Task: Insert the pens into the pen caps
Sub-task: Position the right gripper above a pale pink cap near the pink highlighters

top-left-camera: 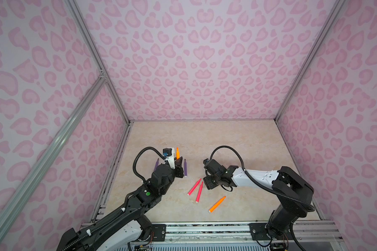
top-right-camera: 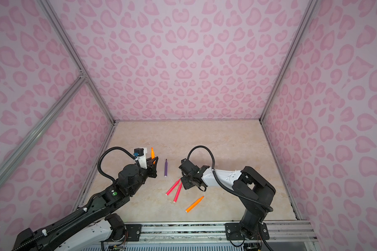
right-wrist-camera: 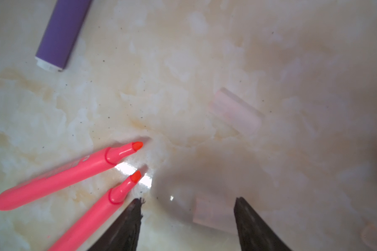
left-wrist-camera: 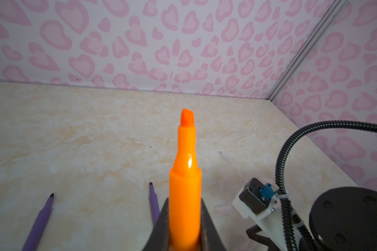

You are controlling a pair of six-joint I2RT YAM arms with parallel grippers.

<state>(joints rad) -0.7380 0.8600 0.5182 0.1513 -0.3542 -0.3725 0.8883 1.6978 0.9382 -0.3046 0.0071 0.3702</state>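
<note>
Orange pen (left-wrist-camera: 185,184) firmly in left gripper (left-wrist-camera: 184,201)

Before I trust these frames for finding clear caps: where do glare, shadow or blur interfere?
Right wrist view: glare on the table between the pink pens; the right end effector shadows a faint pen cap. Left wrist view: a highlight streak on the orange pen. Both top views: pen caps too faint to find.

Purple pen (right-wrist-camera: 60,32) cut off at view's edge, clear cap (right-wrist-camera: 213,214) blurred (outline faint)
</note>
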